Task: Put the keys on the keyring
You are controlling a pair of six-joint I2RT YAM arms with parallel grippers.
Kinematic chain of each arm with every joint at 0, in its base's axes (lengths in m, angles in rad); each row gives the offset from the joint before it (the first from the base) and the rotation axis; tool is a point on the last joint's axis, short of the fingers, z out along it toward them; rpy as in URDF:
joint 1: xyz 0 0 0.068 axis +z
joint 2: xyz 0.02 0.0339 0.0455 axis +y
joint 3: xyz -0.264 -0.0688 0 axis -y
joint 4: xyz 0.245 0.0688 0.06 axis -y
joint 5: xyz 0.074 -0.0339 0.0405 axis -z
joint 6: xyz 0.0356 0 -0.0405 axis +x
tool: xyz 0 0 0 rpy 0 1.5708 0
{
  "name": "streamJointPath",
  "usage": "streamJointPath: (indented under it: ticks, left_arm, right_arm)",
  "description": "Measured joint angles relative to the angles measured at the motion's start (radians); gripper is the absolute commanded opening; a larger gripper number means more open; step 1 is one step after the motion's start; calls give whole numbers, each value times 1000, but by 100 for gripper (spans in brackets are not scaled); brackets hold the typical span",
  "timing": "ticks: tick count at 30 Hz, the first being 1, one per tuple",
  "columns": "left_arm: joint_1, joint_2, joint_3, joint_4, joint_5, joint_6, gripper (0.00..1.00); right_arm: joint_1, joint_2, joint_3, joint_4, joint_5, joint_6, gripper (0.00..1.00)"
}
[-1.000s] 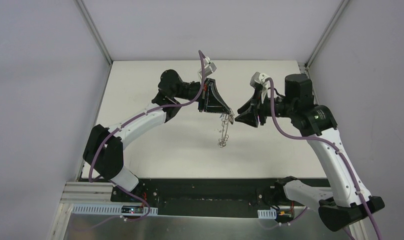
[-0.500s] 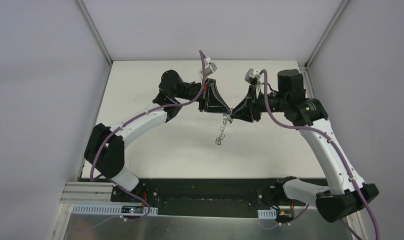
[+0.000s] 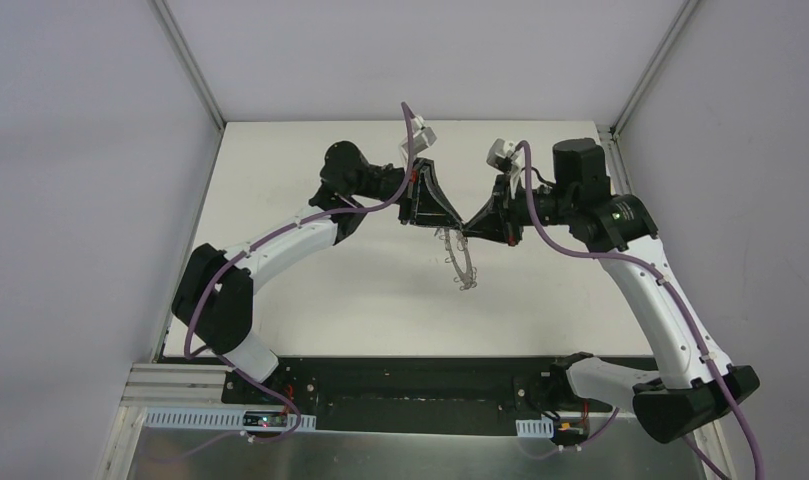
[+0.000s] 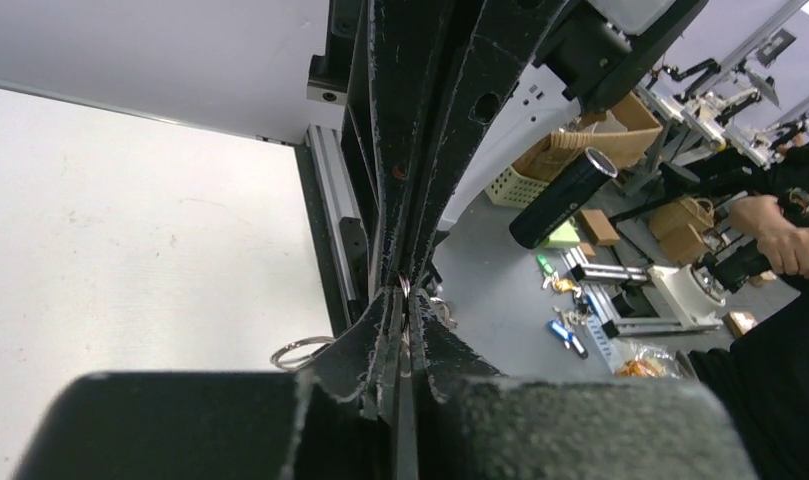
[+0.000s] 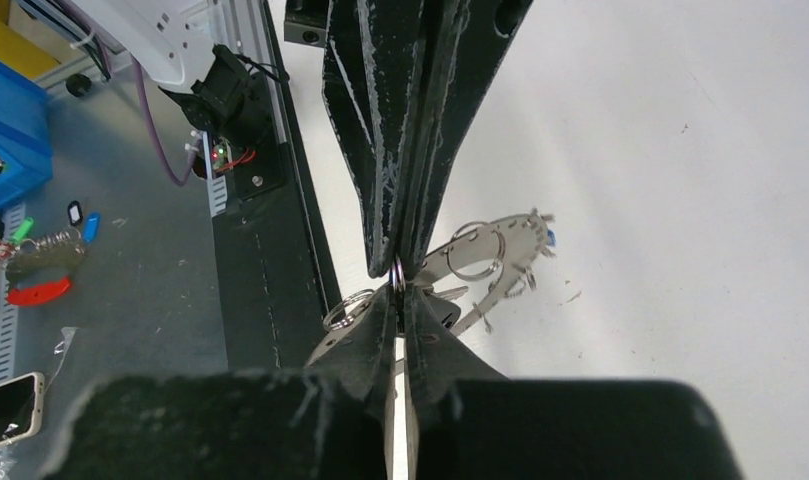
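Above the middle of the white table, my left gripper and right gripper meet tip to tip. Both are shut on a thin wire loop at the rim of the keyring. The keyring, a flat grey plate with small loops, hangs below them. In the right wrist view the keyring spreads out beyond my right gripper. A blue speck at its far rim may be one key's head. I cannot make out the other key. The left wrist view shows my left gripper and another loop beside it.
The white table spreads under the hanging ring. A black base rail runs along the near edge. Grey walls and aluminium posts close in the back and sides.
My right gripper came in from the right, met the left gripper's tip and shut. The hanging keyring swung from lower left to lower right.
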Motion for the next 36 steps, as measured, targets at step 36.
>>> streamJointPath:
  ticks: [36]
  left_arm:
    - [-23, -51, 163, -996, -91, 845, 24]
  right_arm:
    - [119, 119, 58, -177, 153, -92, 0]
